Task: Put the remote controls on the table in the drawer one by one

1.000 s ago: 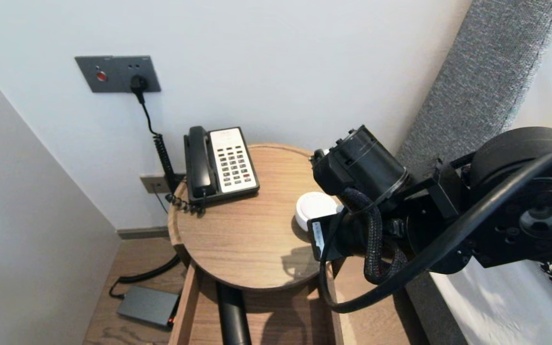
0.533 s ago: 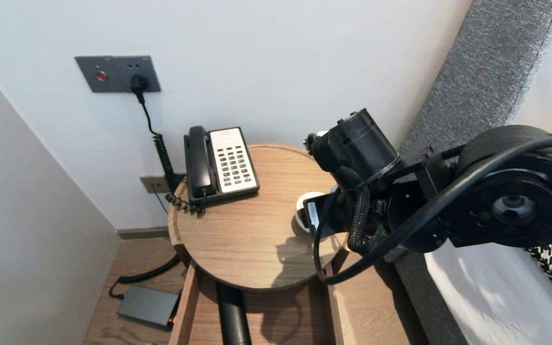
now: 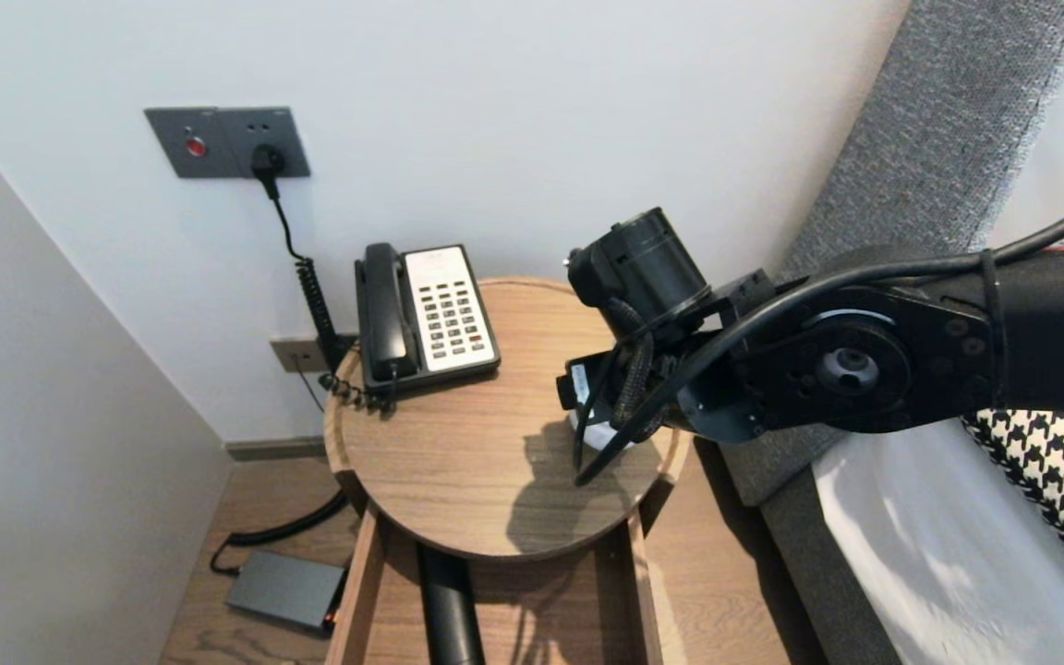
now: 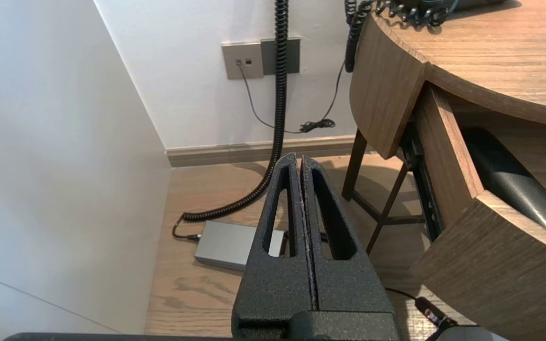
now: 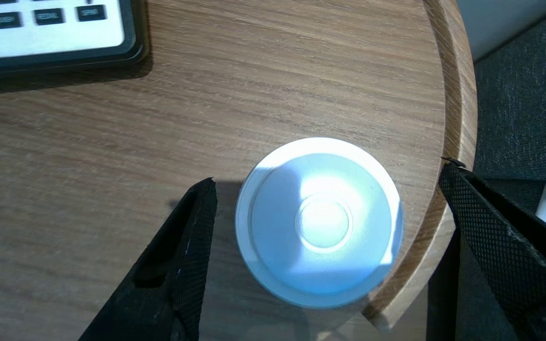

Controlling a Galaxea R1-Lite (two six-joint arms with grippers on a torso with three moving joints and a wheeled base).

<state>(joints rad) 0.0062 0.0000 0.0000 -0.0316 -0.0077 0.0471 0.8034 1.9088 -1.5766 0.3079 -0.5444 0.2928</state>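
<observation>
**Right wrist view: spread pincer set over a white lid at the table's edge**

The right gripper is held above the round wooden table with its jaws spread wide. The white round lid is framed between the two black fingers, and neither finger is seen touching it. The lid lies flat on the tabletop, just beside the table's right-hand rim and well apart from the telephone at the far left edge.

In the head view most of the lid is covered by the right arm, and only a white sliver is seen under the wrist. The telephone is seen there against the wall side of the table, its handset on the cradle.

The left gripper is parked low beside the table, its jaws pressed together on nothing. Past it, an open drawer under the tabletop and a grey box on the floor are seen.
</observation>
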